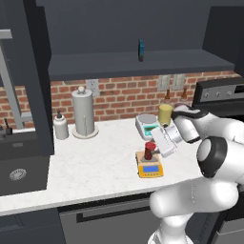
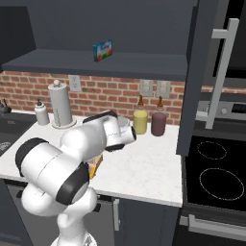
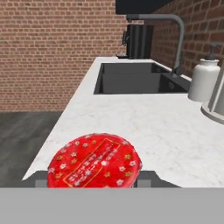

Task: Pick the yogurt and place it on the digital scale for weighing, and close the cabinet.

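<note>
The yogurt [image 1: 149, 150], a small dark red cup, stands upright on the grey plate of the orange-yellow digital scale [image 1: 150, 167] near the counter's front edge. My gripper [image 1: 154, 146] reaches it from the right, and its dark fingers sit against both sides of the cup. In the hand view the yogurt's red patterned lid [image 3: 94, 162] lies between the fingertips [image 3: 148, 176]. A corner of the scale [image 2: 95, 165] peeks out behind my arm. The navy cabinet stands open: one door [image 1: 40, 76] swings out at the left, the other door [image 2: 202, 72] with its silver bar handle at the right.
A white scale [image 1: 147, 123], a yellow jar [image 1: 165, 114] and a purple jar [image 2: 158, 123] stand behind the orange scale. A paper towel holder [image 1: 84, 113] and soap dispenser [image 1: 60, 126] sit further left, beside the sink [image 1: 19, 167]. The stove [image 2: 216, 173] lies to the right. A slim blue container [image 1: 141, 50] is on the cabinet shelf.
</note>
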Motion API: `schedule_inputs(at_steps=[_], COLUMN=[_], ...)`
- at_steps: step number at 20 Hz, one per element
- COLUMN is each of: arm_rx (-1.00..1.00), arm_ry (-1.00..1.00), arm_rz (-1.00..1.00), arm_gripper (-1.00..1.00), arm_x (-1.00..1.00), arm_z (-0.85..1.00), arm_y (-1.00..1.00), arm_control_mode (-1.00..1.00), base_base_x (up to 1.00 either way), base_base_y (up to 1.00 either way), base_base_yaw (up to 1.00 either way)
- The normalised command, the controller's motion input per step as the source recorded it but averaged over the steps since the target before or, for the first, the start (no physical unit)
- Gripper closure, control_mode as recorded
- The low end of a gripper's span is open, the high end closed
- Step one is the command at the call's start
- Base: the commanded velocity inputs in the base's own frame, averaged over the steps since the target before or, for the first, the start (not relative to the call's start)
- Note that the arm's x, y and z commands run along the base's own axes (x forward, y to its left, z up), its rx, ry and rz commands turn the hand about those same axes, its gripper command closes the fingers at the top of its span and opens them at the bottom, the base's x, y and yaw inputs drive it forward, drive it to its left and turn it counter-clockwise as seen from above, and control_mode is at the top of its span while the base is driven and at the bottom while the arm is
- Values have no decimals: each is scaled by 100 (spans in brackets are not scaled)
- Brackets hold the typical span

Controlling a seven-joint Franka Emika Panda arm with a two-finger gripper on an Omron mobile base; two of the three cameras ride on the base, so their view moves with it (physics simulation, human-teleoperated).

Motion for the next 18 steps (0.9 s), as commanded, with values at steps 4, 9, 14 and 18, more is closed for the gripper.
schedule_inputs(at_steps=[4, 9, 14, 18], arm_rx=[0, 0, 0, 0], arm_ry=[1, 0, 0, 0], arm_rz=[0, 3, 3, 2], arm_gripper=[100, 100, -100, -100], arm_x=[9, -9, -9, -2], arm_z=[-23, -17, -14, -2], arm_y=[0, 0, 0, 0], arm_control_mode=[-100, -100, -100, -100], base_base_x=[0, 0, 0, 0], base_base_y=[0, 0, 0, 0], base_base_yaw=[0, 0, 0, 0])
